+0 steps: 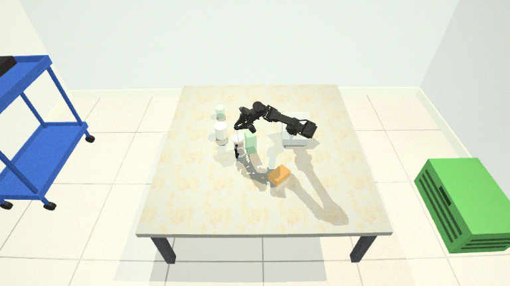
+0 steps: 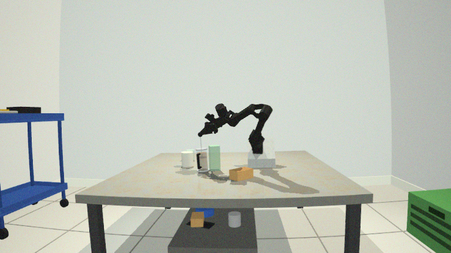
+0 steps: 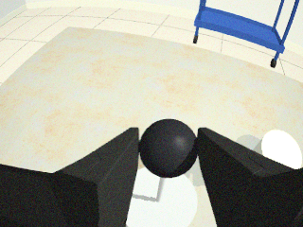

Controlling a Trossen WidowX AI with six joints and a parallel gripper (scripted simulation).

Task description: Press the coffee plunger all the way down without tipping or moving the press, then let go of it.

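the knob of the coffee press is a smooth black ball on a thin upright rod. the hand is closed on it, one finger touching each side, so the push should run straight down the rod rather than sideways. the plunger looks partly lowered: in the side view less of the rod stands clear above the lid.

the press itself is a pale, clear-walled cylinder with a dark handle, upright, standing on the table a little left of its middle and toward the far edge. through the wrist view its round white lid sits directly under the knob, which suggests the grip is centred over the body.

a tall green box stands just beside the press on its right; a white cylinder is near on its left, and another lies farther toward the far edge. an orange box lies nearer the front. the tight neighbours leave little room for sideways drift, hence the approach from above.

judgement: grasp done, push begun, not yet finished.
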